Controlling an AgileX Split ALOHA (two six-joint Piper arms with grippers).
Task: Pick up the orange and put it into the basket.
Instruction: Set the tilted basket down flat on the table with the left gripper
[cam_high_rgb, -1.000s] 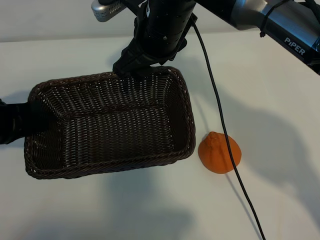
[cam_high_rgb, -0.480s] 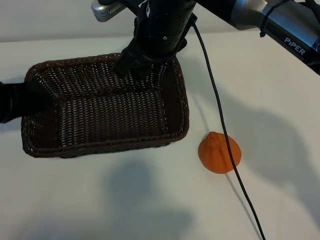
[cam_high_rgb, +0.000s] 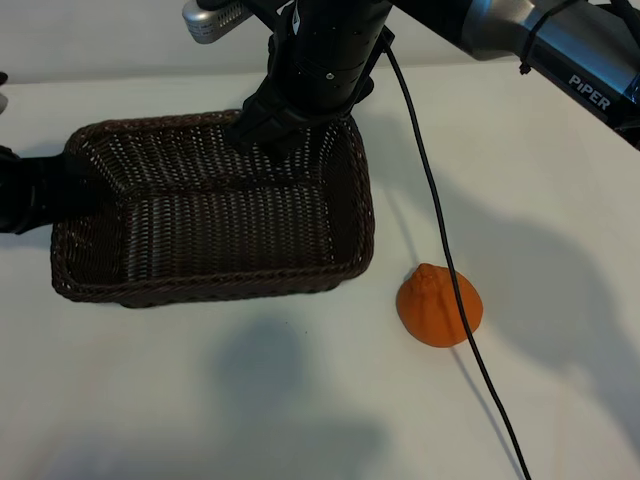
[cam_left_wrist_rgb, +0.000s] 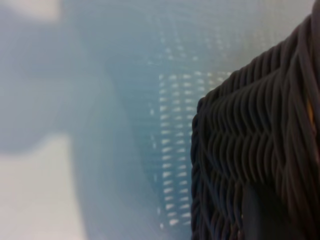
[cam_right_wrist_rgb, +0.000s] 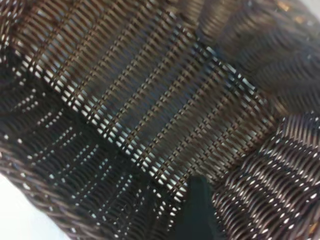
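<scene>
Orange (cam_high_rgb: 439, 306) sits stem-bump up; left fingers (cam_high_rgb: 75, 190) clamp basket (cam_high_rgb: 215, 290), right fingers (cam_high_rgb: 275, 135) apart.

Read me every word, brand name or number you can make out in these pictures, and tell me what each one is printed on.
"PiPER": white letters on the dark upper link of the right arm, at the exterior view's upper right.
Nothing else is readable: the dark brown woven wicker basket, the round matte orange fruit and the white table carry no text, and neither wrist view shows any.
</scene>
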